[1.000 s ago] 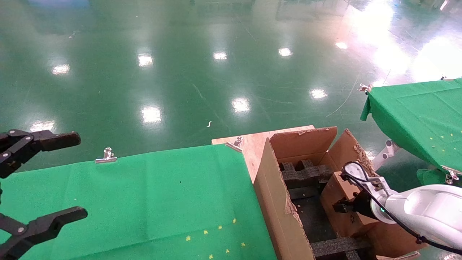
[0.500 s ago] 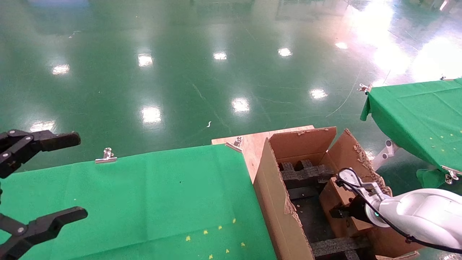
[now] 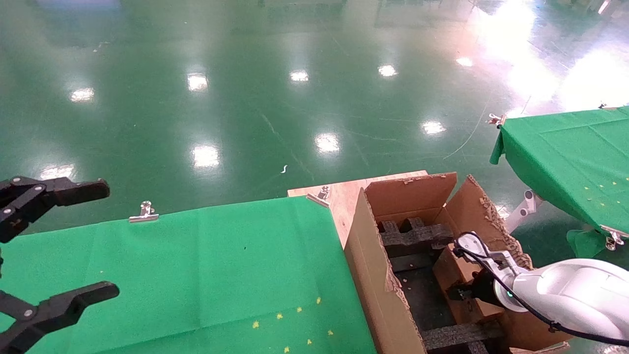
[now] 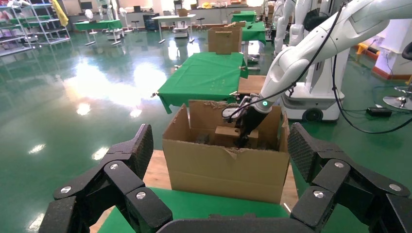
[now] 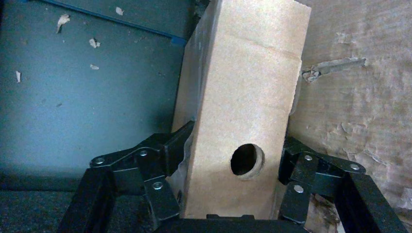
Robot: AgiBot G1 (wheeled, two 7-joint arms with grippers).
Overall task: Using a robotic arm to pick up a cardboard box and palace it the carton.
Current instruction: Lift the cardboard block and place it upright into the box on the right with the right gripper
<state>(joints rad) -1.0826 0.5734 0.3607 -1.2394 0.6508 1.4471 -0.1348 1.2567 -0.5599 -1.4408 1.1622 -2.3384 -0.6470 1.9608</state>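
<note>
Jaws of the left gripper (image 3: 73, 241), at the left edge of the head view, are standing spread wide with nothing between them, idling over the green cloth (image 3: 196, 265) that is filling the lower left of the frame. Right of the cloth, at lower centre-right, the carton (image 3: 378, 275) is sitting with its ragged flaps open and black foam (image 3: 417, 236) showing inside. At the lower right the white arm (image 3: 570, 295) is reaching down into the carton, and its right gripper (image 3: 464, 292) is clamping the box (image 3: 454, 268), which is already below the flap line and lying beside the carton's right-hand wall.

In the right wrist view the two black fingers (image 5: 170, 150) are pressing on opposite narrow sides of the box (image 5: 243, 111) near its round hole (image 5: 247, 159). The box's long axis is running across the jaws' reach, along the carton's right-hand wall. The corrugated wall (image 5: 354, 97) is lying just beside one face.

The left wrist view is showing the carton (image 4: 223, 167) at centre frame with the box (image 4: 227, 136) lying lengthwise inside it. The right arm is plainly the nearer one; release probably depends on the box reaching the floor between the foam pieces.
</note>
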